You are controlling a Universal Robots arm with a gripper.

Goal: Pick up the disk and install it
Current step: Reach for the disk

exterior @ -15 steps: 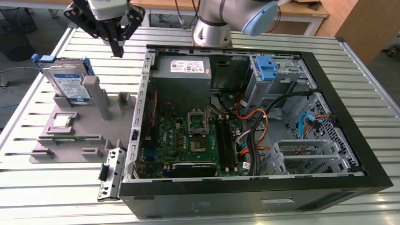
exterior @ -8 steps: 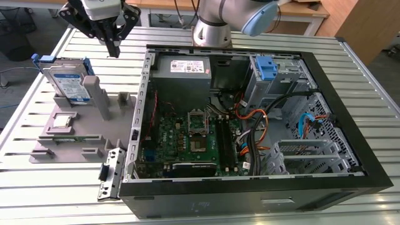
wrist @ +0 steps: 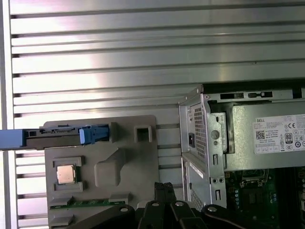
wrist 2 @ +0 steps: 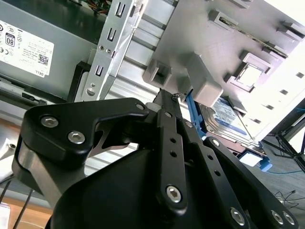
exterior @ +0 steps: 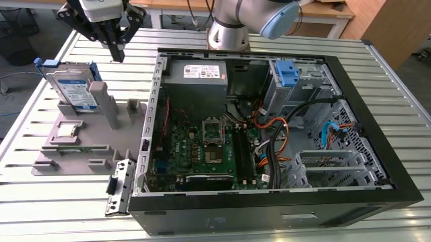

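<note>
The disk (exterior: 72,86), a silver drive with a white-and-blue label in a blue carrier, stands on edge in a slot at the far end of the grey holder (exterior: 88,143), at the exterior view's left. My gripper (exterior: 118,54) hangs above the table just beyond the disk and a little toward the computer case, fingers shut with nothing between them. In the first wrist view the disk (wrist: 59,136) shows edge-on past the gripper (wrist: 164,187). In the second wrist view the disk (wrist 2: 229,118) lies beyond the fingertips (wrist 2: 165,95).
An open computer case (exterior: 377,151) fills the exterior view's right, with a grey power supply (exterior: 202,73), a motherboard (exterior: 202,151) and a blue bracket (exterior: 287,73) in the drive bay. The holder also carries a processor chip (exterior: 65,131) and a memory stick (exterior: 70,148).
</note>
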